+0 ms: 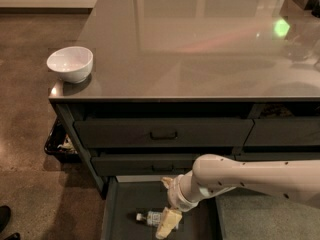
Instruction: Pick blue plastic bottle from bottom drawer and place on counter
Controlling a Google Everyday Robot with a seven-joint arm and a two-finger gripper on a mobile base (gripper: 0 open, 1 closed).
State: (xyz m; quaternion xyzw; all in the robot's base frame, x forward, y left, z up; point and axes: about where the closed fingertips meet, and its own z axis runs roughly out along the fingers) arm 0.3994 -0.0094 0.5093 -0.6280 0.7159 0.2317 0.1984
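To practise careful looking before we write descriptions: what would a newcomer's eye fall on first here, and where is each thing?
The pale robot arm across the lower right stands out, its gripper down in the open bottom drawer at the blue plastic bottle lying on its side. Next, the white bowl on the front-left corner of the glossy counter.

Arm [250, 176] outstretched leftward; jaws low, downturned
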